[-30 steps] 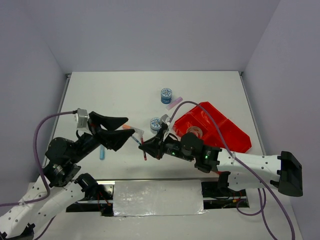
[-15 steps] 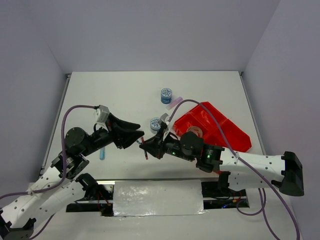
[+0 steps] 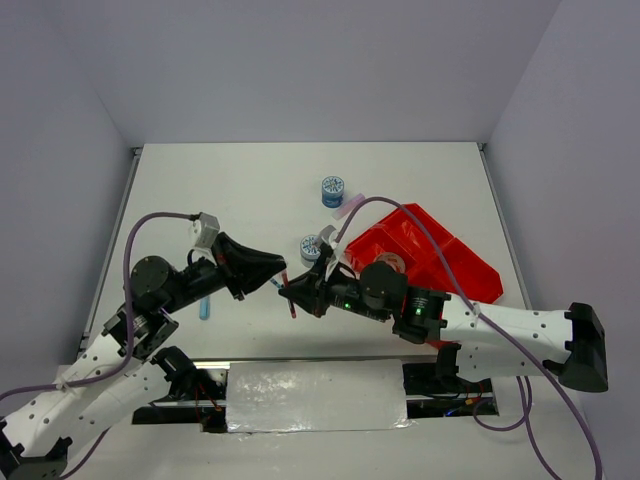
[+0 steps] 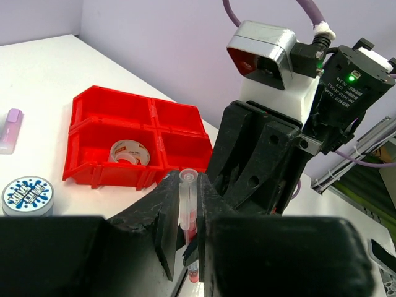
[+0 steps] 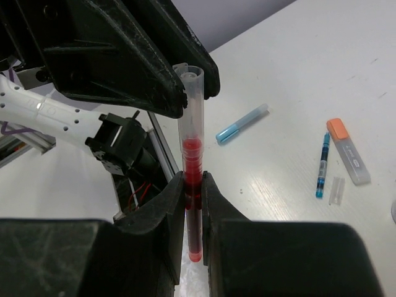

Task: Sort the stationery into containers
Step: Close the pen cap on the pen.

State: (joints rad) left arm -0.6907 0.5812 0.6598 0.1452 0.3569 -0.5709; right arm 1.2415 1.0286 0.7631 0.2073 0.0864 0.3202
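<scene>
red pen [image 5: 192, 133] in right claw [image 5: 192, 182], clear end in left claw [image 4: 187, 184]

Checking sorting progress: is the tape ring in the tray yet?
In. The tape ring lies inside one compartment of the red tray.

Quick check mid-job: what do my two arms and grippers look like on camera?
Left arm and right arm: white perforated links, black joints, a purple cable each. Left gripper and right gripper: black wedge fingers. Green light on the right wrist.
</scene>
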